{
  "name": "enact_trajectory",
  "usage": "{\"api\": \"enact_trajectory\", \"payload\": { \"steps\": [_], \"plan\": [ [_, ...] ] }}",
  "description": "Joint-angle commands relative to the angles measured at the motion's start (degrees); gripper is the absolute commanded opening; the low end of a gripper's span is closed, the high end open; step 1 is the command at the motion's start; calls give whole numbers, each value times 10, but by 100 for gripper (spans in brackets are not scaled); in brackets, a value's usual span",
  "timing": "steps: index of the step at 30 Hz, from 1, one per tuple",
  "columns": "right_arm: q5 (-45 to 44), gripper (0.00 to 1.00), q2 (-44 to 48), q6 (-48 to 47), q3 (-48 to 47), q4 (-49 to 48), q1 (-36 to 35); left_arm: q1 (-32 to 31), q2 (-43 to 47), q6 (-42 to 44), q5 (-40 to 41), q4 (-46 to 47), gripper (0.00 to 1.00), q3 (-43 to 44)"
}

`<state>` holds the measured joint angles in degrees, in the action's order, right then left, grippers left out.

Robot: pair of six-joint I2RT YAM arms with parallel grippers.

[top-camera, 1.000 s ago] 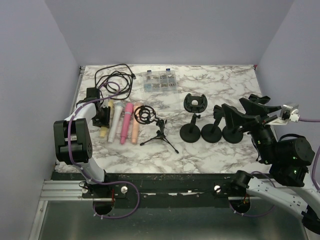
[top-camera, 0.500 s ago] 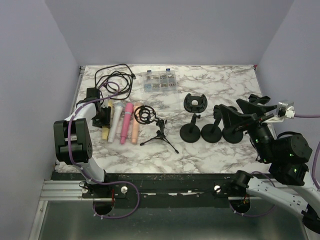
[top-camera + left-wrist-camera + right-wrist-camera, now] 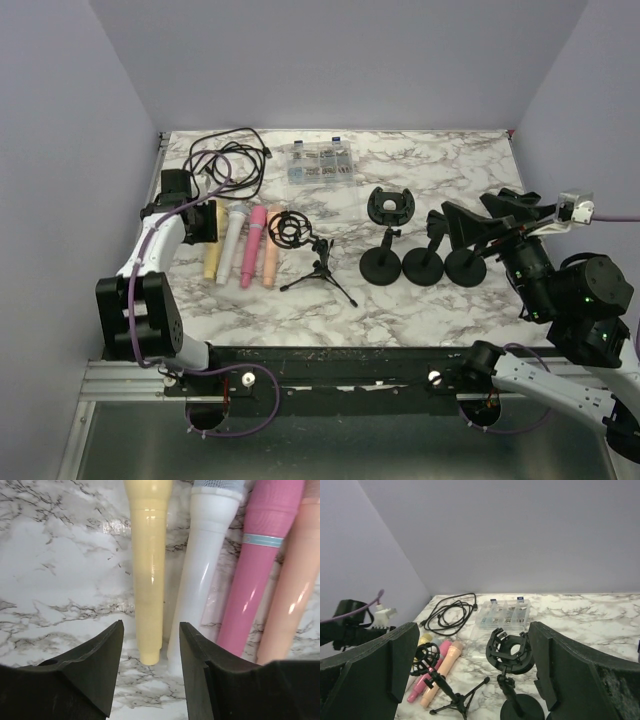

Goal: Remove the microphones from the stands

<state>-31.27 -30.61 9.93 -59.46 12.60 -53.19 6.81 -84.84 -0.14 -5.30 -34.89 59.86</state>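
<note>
Several microphones lie side by side on the marble table: yellow (image 3: 209, 263), white (image 3: 232, 238), pink (image 3: 251, 246) and peach (image 3: 270, 258). A tripod stand (image 3: 321, 270) with an empty shock mount (image 3: 289, 228) stands beside them. My left gripper (image 3: 196, 221) is open and empty, just above and left of the microphones. In the left wrist view its gripper (image 3: 150, 647) is over the tail of the yellow microphone (image 3: 148, 575), apart from it. My right gripper (image 3: 493, 220) is open and empty, raised at the right. From the right wrist view its gripper (image 3: 472, 672) looks over an empty shock-mount stand (image 3: 509, 652).
Three round-base stands (image 3: 422, 265) stand in a row at centre right; the left one carries an empty shock mount (image 3: 390, 205). A coiled black cable (image 3: 228, 157) and a clear plastic parts box (image 3: 320, 164) lie at the back.
My left gripper has drawn back and up, away from the yellow microphone, and the left arm's elbow has swung toward the near left. My right gripper has stayed nearly in place.
</note>
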Motion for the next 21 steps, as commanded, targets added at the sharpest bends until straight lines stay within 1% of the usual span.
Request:
{"api": "enact_trajectory", "payload": {
  "steps": [1,4,7,8,10,12,15,17,21],
  "plan": [
    [-68,100,-16,-31,-41,67,-3,3,95,-29,-41,13,50,0],
    [-105,100,-41,-44,-68,104,-3,3,148,-53,-92,34,50,4],
    [-170,100,-82,-60,-95,147,-3,2,193,-85,-157,69,50,5],
    [-197,100,-97,-65,-103,162,-3,1,202,-96,-179,81,54,5],
    [-243,100,-133,-81,-120,187,-3,-7,208,-116,-209,98,69,14],
    [-286,100,-170,-89,-140,209,-3,-24,205,-119,-231,101,74,31],
    [-340,100,-207,-93,-164,231,-3,-48,213,-109,-258,112,74,35],
    [-365,100,-211,-118,-167,233,-3,-63,229,-97,-265,120,74,24],
    [-390,94,-209,-112,-175,251,-3,-102,272,-81,-273,146,74,-14]
  ]
}}
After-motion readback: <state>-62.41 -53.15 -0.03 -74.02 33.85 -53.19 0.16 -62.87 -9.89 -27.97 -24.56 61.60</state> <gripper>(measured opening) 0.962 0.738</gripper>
